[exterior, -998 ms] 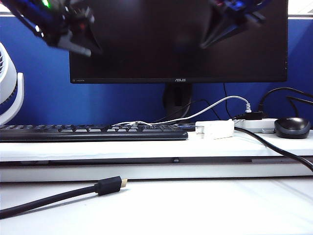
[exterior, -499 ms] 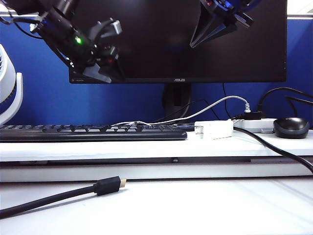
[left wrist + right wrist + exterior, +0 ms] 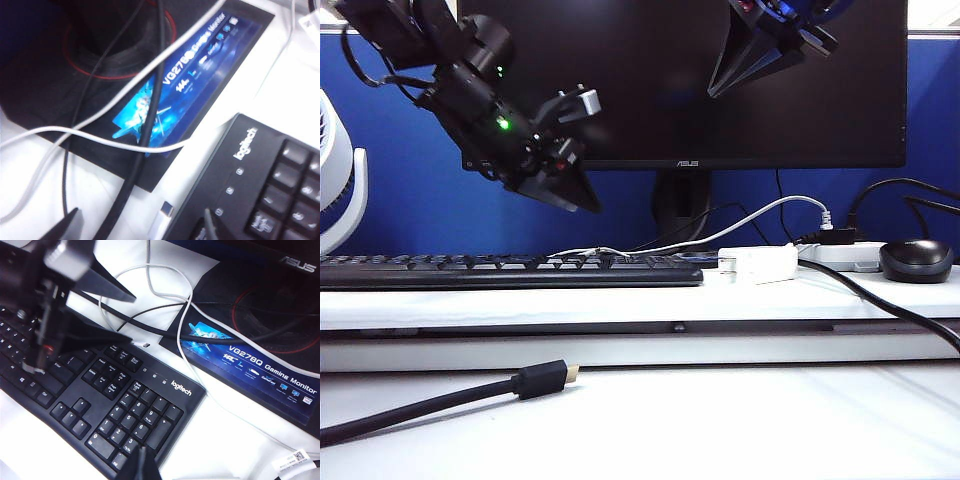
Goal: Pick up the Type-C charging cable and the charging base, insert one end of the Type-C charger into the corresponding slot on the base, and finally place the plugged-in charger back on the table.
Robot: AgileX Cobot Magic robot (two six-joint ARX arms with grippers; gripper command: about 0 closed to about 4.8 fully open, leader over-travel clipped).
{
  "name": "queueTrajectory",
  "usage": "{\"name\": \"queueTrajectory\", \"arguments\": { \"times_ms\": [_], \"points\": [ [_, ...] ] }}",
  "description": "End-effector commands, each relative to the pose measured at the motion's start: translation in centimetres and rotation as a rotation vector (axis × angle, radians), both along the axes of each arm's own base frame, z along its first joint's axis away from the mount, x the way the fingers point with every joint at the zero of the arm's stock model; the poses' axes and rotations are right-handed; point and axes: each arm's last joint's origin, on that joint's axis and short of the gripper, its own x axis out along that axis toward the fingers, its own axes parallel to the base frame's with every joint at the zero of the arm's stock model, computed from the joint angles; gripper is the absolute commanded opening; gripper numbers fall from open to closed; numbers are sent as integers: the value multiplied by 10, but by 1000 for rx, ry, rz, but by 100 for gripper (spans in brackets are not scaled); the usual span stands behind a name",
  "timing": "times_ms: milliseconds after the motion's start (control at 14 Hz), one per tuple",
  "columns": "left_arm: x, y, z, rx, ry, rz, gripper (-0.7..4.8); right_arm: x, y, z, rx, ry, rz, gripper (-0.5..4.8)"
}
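**Left pincer over the cable plug, nothing held**

I have the left pincer spread wide and empty above the keyboard. The right pincer hangs high before the monitor, shut on nothing. The Type-C charging cable trails limp across the monitor foot; its plug lies at the keyboard's back edge. Thin and slack, I judge it light and best pinched on the stiff plug. The charging base sits on the desk ledge, probably smooth-sided. The cable's far end is lost among cords.
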Motion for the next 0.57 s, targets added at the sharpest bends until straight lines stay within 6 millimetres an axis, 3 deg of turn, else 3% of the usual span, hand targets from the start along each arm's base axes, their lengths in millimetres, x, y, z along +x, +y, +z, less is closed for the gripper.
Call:
{"name": "queueTrajectory", "arguments": {
  "times_ms": [71, 356, 428, 499, 570],
  "points": [
    [8, -5, -25, 96, 11, 22, 323, 0, 0, 4, 14, -20, 5, -1],
    [14, -6, -47, 127, 52, 38, 291, -1, 0, 4, 14, -21, 5, -1],
    [15, -6, -48, 129, 55, 37, 211, -1, 0, 4, 13, -21, 5, -1],
    [14, -6, -48, 129, 57, 37, 175, 0, 0, 4, 13, -21, 5, -1],
    [14, -6, -48, 131, 64, 37, 175, 0, 0, 4, 13, -22, 5, -1]
  ]
}}
